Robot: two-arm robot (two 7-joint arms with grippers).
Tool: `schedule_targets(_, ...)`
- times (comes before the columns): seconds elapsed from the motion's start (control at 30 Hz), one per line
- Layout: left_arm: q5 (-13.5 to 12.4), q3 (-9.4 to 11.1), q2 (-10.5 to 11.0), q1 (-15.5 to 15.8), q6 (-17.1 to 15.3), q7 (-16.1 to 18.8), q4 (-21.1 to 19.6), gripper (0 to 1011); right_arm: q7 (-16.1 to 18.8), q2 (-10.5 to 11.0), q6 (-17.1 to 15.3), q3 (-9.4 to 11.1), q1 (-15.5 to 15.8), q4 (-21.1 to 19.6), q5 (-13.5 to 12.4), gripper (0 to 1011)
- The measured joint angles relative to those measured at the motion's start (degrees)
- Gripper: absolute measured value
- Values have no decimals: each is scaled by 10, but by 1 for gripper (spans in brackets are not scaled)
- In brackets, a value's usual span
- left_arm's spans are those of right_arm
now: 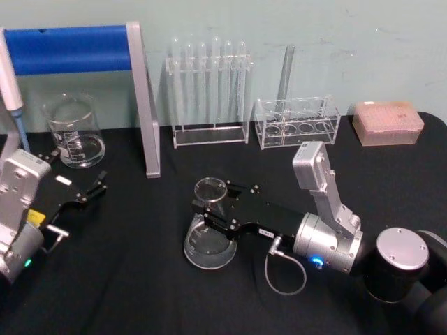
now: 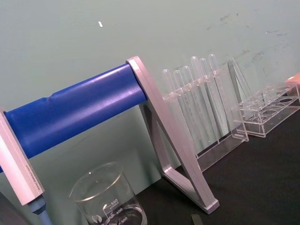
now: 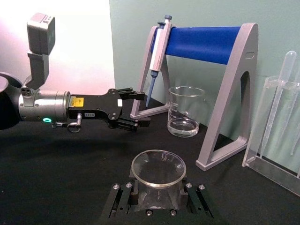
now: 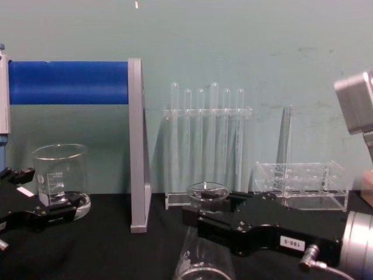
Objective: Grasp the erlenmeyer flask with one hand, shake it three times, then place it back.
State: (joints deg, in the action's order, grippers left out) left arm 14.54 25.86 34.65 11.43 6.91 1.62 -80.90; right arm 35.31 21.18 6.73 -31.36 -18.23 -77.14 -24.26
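The clear erlenmeyer flask (image 1: pixel 208 248) stands on the black table near the middle, its round rim (image 3: pixel 158 167) facing up. My right gripper (image 1: pixel 213 208) reaches in from the right, and its two black jaws close on the flask's neck just below the rim (image 4: pixel 208 189). The right wrist view shows the right gripper (image 3: pixel 158 197) with a jaw hugging each side of the neck. My left gripper (image 1: pixel 78 183) rests open at the far left near the beaker, holding nothing. The left gripper (image 3: pixel 137 109) also shows across the table in the right wrist view.
A glass beaker (image 1: pixel 73 132) stands back left under a grey stand with a blue bar (image 1: pixel 70 49), where a pipette (image 3: pixel 157 51) hangs. Along the back are a test tube rack (image 1: pixel 208 91), a clear acrylic rack (image 1: pixel 297 124) and a pink tip box (image 1: pixel 387 122).
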Motion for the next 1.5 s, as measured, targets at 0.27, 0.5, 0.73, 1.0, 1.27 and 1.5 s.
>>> schedule_targets(0.27,0,0,0,0,0,0,0,1001,-2,0,-1,0,0,0,2,449)
schedule_targets(0.5,0,0,0,0,0,0,0,1001,-2,0,-1,0,0,-1,2,449)
schedule_targets(0.73,0,0,0,0,0,0,0,1001,-1,0,-1,0,0,-1,1,672)
schedule_targets(1.0,0,0,0,0,0,0,0,1001,-1,0,-1,0,0,-1,1,913)
schedule_targets(1.27,0,0,0,0,0,0,0,1001,-1,0,-1,0,0,-1,1,1000)
schedule_targets(1.5,0,0,0,0,0,0,0,1001,3,3,-2,2,1,-2,-3,1000)
